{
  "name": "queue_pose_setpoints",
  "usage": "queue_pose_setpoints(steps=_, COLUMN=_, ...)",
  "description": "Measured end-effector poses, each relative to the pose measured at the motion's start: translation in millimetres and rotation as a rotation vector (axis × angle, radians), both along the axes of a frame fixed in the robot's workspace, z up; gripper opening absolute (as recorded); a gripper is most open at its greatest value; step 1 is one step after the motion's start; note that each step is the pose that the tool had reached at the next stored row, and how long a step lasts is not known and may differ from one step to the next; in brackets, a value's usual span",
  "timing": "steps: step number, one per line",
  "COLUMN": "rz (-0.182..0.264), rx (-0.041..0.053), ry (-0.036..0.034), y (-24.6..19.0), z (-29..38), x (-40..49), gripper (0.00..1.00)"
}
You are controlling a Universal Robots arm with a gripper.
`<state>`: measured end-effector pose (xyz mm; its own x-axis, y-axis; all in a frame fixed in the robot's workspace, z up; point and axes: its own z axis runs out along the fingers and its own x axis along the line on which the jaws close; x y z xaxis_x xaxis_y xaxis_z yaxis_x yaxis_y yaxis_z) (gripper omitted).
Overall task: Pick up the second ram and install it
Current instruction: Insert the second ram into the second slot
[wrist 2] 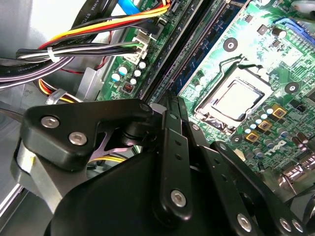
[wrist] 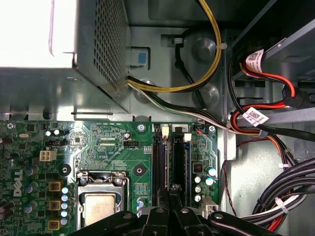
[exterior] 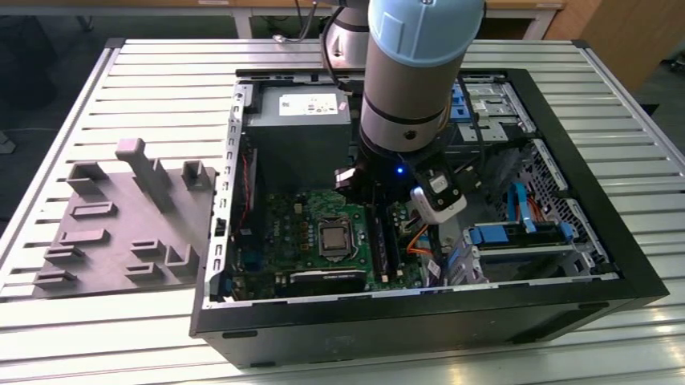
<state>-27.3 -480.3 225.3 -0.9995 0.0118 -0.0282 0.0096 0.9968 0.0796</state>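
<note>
Open PC case (exterior: pixel 605 210) lies on its side on a slatted table (exterior: pixel 160 64). The arm reaches down into it over the motherboard (exterior: pixel 287 234).

- End effector (exterior: pixel 370 199): low over the memory slots, on the side of the CPU socket (exterior: pixel 335 238) toward the exterior view's right. In both wrist views the fingers stand narrow, almost together (wrist 2: pixel 171 105) (wrist: pixel 170 194), with a thin dark edge between them. I take them as closed on the ram.
- Ram (wrist: pixel 180 162): on edge, in line with the slots, running from the fingertips toward the white latches at the far end. In the exterior view it is a dark strip (exterior: pixel 379 241) just under the end effector. Cannot tell whether it is fully seated.
- Socket (wrist: pixel 101 206) (wrist 2: pixel 236 101): bare metal lid, just beside the slots.
- Power supply (exterior: pixel 300 120): past the board's far edge. Yellow and black cables (wrist: pixel 206 73) run from it.
- Grey fixture (exterior: pixel 118 233): on the table, toward the exterior view's left, close beside the case.
</note>
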Motion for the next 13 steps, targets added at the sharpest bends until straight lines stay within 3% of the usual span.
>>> queue_pose_setpoints(steps=13, rz=0.002, rx=0.0011, ry=-0.0010, y=0.0, z=-0.1, x=-1.5, gripper=0.12)
